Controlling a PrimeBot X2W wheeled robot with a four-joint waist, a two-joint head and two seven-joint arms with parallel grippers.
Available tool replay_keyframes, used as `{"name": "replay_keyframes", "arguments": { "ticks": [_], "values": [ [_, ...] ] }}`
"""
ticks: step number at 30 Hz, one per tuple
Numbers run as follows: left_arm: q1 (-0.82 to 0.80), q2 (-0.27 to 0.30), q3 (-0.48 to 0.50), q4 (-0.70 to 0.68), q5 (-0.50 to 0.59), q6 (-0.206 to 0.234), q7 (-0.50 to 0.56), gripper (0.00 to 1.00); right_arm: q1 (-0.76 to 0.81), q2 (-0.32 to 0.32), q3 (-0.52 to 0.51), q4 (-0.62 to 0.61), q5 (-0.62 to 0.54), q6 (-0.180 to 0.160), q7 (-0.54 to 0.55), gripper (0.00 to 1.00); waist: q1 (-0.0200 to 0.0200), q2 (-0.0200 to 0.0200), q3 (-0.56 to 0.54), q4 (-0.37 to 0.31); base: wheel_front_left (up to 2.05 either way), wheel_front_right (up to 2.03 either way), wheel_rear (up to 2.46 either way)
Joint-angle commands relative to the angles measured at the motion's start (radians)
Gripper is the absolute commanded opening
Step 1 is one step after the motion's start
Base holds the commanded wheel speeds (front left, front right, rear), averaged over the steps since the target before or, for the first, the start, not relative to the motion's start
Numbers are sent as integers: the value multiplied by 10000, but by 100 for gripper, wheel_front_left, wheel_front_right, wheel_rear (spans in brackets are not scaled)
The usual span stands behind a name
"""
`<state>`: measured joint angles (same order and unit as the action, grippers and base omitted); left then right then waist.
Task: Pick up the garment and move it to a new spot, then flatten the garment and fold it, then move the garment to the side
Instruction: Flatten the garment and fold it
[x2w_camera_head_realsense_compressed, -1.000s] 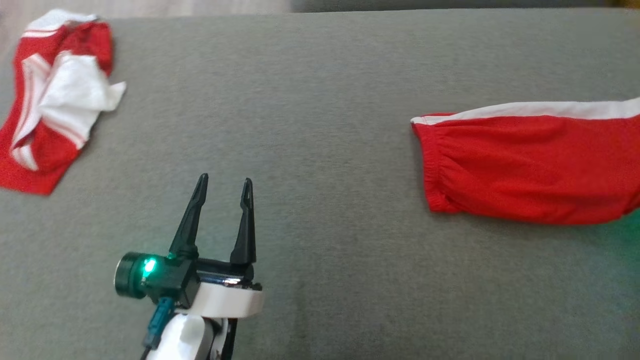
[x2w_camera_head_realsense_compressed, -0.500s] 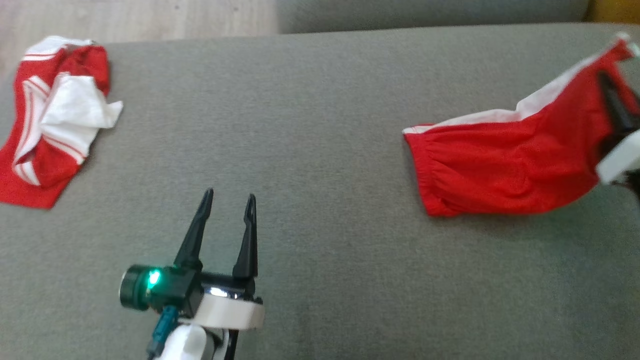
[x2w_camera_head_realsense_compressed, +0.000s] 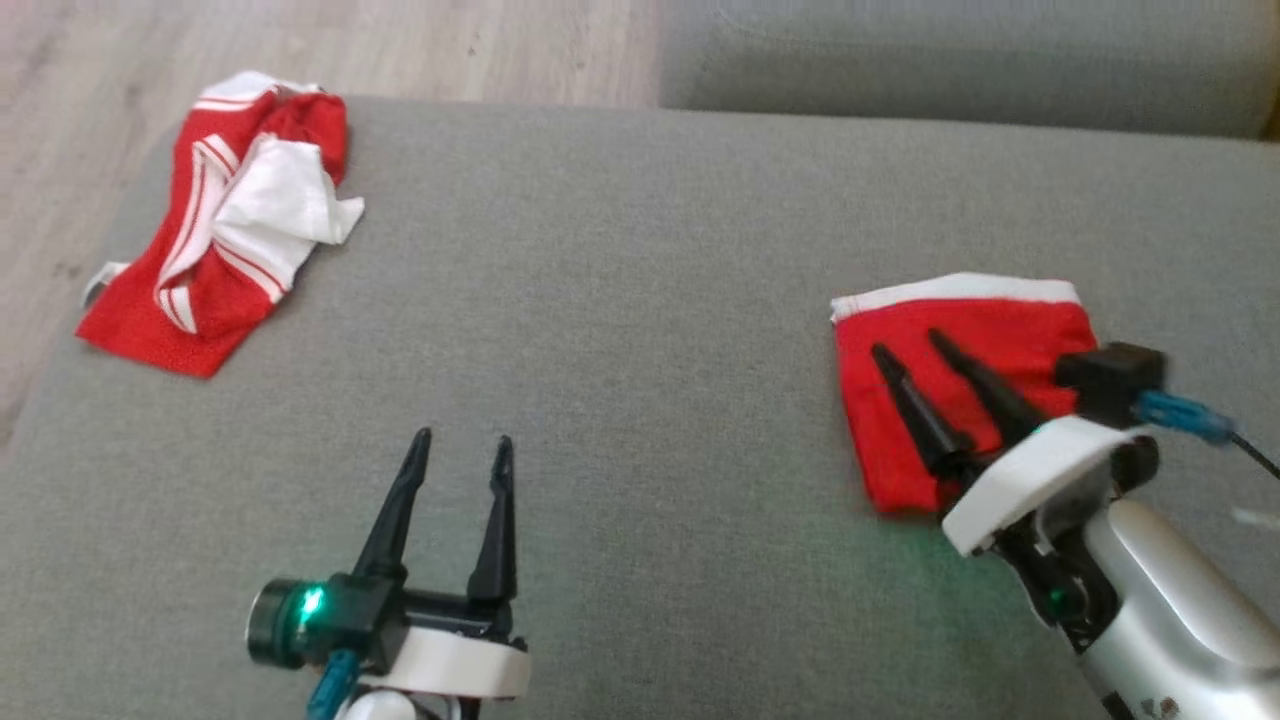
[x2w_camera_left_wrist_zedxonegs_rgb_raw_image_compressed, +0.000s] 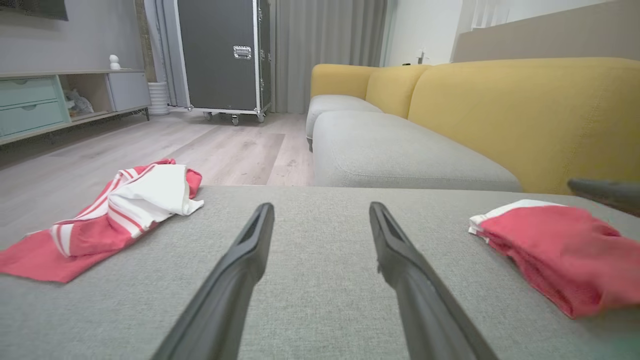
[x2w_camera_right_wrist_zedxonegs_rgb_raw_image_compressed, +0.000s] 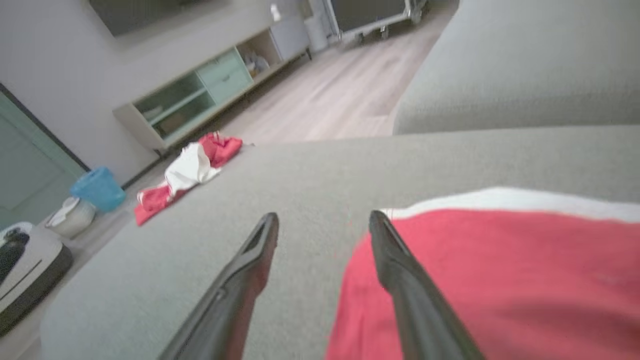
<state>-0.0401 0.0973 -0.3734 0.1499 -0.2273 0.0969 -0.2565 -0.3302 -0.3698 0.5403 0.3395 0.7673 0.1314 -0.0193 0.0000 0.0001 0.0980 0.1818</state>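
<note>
Red shorts (x2w_camera_head_realsense_compressed: 1010, 315) lie folded on right side of grey cushion (x2w_camera_head_realsense_compressed: 640, 300), white band on far edge. R gripper (x2w_camera_head_realsense_compressed: 906, 343) over their left part, fingers apart w/ nothing between them, contact w/ cloth unclear. L gripper (x2w_camera_head_realsense_compressed: 463, 437) near-left over bare cushion, also spread, empty. 2nd red & white garment (x2w_camera_head_realsense_compressed: 220, 260) crumpled at far-left corner

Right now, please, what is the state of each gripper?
Left gripper: open, holding nothing.
Right gripper: open over the folded red garment, gripping nothing.
</note>
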Motion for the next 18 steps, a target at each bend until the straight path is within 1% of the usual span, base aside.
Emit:
{"name": "replay_keyframes", "arguments": {
  "ticks": [1,5,7,10,12,13,14,15,18],
  "values": [
    [-34,-56,558,-429,-5,73,-53,100,19,3,-390,-476,-329,-7,-601,100,0,-1,-242,55,0,0,0],
    [485,-167,955,-786,-268,147,-53,100,846,85,-1282,-641,-1349,-7,-1848,100,0,-1,-737,-150,0,0,0],
    [847,-210,1124,-971,-297,228,-53,100,1336,152,-1689,-739,-1767,-7,-2178,100,0,-1,-1028,-283,0,0,0],
    [1466,-260,1398,-1345,-218,398,-53,100,2173,115,-2073,-906,-2461,-7,-2370,100,0,-1,-1372,-498,0,0,0],
    [1833,-278,1527,-1590,-58,464,-53,100,2720,266,-2530,-1064,-2747,-7,-2410,100,0,-1,-1500,-603,0,0,0],
    [1833,-278,1527,-1590,-58,464,-53,100,2720,266,-2530,-1064,-2747,-7,-2410,100,0,-1,-1500,-603,0,0,0],
    [2169,-312,1665,-1785,-39,479,-53,100,3263,483,-2922,-1400,-3008,-7,-2418,100,0,-1,-1599,-701,0,0,0],
    [2169,-312,1665,-1785,-39,479,-53,100,3263,483,-2922,-1400,-3008,-7,-2418,100,0,-1,-1599,-701,0,0,0],
    [2584,-338,1826,-1850,70,375,-53,100,3989,765,-3484,-1630,-3563,-7,-2421,100,0,-1,-1715,-838,0,0,0]
  ]
}}
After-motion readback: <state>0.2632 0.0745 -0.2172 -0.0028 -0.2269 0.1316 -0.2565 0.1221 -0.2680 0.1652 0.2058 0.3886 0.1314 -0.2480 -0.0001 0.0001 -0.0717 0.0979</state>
